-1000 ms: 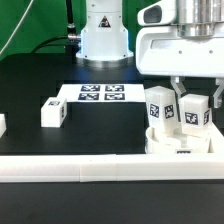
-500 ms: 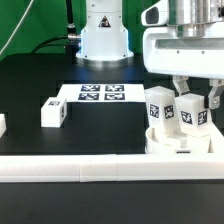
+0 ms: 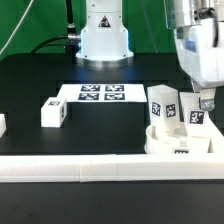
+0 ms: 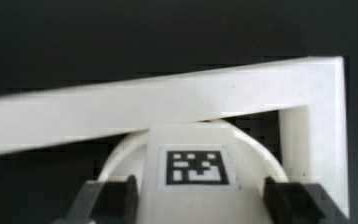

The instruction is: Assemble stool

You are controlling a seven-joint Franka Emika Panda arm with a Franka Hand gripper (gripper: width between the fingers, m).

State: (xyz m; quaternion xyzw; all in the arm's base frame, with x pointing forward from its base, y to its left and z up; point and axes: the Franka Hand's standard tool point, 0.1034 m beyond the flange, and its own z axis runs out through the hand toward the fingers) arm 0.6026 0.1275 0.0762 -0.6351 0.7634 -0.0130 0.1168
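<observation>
The round white seat disc (image 3: 178,146) lies by the front rail at the exterior view's right. Two leg blocks stand in it: one (image 3: 160,106) free, the other (image 3: 193,116) between my fingers. My gripper (image 3: 203,104) comes down from above and is shut on that right leg block. In the wrist view the leg block (image 4: 195,150) with its square tag fills the gap between my fingers (image 4: 101,200), and my gripper (image 4: 202,192) holds it. A third leg block (image 3: 53,112) lies loose on the black table at the left.
The marker board (image 3: 100,93) lies at mid-table before the robot base (image 3: 104,35). A long white rail (image 3: 90,168) runs along the front, and its corner shows in the wrist view (image 4: 309,85). A small white piece (image 3: 2,125) sits at the left edge.
My hand has turned about its axis and shifted toward the exterior view's right. The right leg block has turned with it. The seat disc and its free leg block have shifted slightly too. The other parts have not moved.
</observation>
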